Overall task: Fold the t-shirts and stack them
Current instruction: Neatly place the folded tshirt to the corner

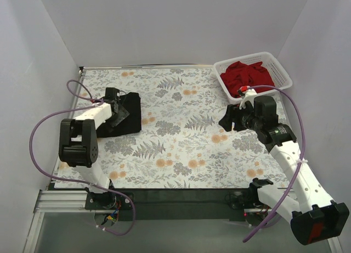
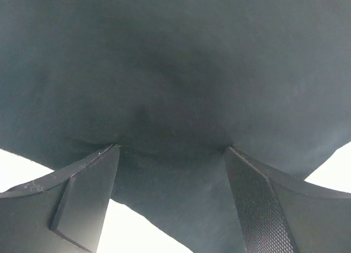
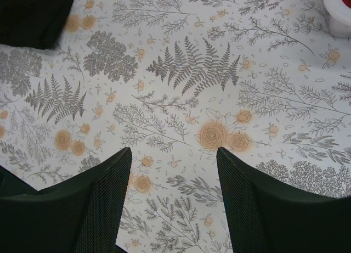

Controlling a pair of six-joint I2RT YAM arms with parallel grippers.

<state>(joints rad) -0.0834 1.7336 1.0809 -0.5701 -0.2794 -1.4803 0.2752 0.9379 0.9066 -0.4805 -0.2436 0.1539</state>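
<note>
White walls close in a table spread with a fern-and-flower tablecloth [image 1: 181, 154]. At the far left lies the black t-shirt [image 1: 131, 118], folded into a block. The left gripper [image 2: 171, 147] hangs over it with its jaws spread wide, tips at the fabric but pinching nothing. Right of centre the right gripper [image 3: 174, 151] hovers above the bare tablecloth, jaws likewise apart and empty. In the far right corner the red t-shirt [image 1: 247, 76] sits crumpled inside the white basket [image 1: 282, 67]. It looks light, limp and prone to bunching; a pinch on a raised fold near its top should lift it free.
</note>
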